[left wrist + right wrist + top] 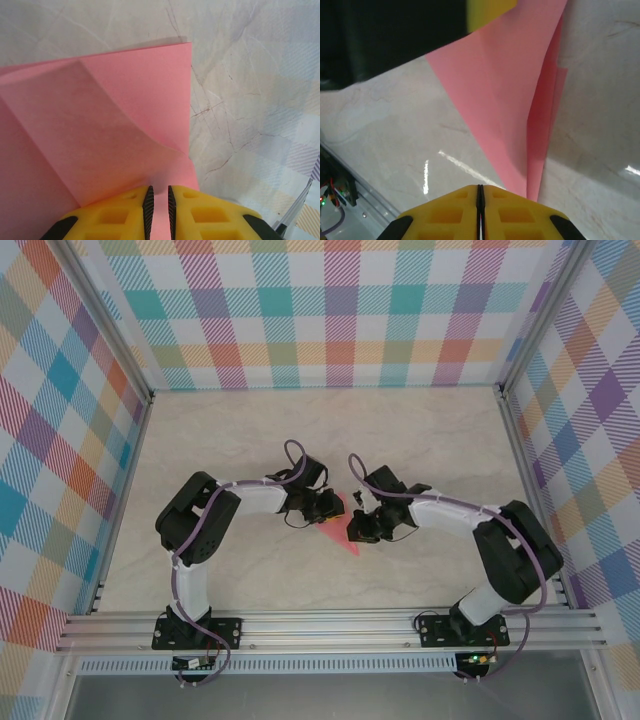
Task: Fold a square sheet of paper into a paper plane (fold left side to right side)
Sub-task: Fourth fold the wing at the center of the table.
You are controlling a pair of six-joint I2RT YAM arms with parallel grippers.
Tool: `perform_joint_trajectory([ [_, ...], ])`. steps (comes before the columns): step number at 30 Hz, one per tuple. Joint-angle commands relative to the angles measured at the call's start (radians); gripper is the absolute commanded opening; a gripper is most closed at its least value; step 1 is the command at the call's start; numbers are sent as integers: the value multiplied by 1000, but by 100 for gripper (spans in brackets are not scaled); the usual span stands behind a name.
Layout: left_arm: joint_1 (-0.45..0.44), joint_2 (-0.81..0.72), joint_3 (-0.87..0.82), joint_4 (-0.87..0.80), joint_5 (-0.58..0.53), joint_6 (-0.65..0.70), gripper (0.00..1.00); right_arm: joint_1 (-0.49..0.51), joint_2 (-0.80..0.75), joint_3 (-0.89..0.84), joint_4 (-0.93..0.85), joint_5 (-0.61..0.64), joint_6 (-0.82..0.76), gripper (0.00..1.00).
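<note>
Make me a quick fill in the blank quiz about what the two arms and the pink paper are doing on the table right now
1. The folded paper is ____ in colour.
2. The left gripper has its jaws slightly open over the ____.
3. The right gripper has its jaws nearly ____.
4. The fingers of both grippers are ____ in colour.

Missing words: pink; paper; shut; yellow

A robot test cell in a lab was seen here, not a home. The marble-look table [250, 430] was fenced by aluminium framing [330, 625], and checked pastel panels [320, 310] were hung as walls on three sides. Two arms were bolted to the front rail, with purple cables [190, 600] left exposed.
</note>
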Motion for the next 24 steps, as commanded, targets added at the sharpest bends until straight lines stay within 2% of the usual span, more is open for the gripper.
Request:
perform_joint_trajectory([
  [1, -6, 8, -31, -130, -72, 9, 20, 9, 55, 22, 33, 9, 30, 9],
  [10, 23, 5, 0, -143, -79, 73, 21, 19, 119, -14, -86, 124, 25, 9],
  [15, 101, 19, 20, -120, -53, 144, 23, 28, 136, -48, -107, 142, 26, 8],
  [24, 247, 109, 66, -24, 61, 211, 23, 37, 136, -73, -120, 154, 36, 8],
])
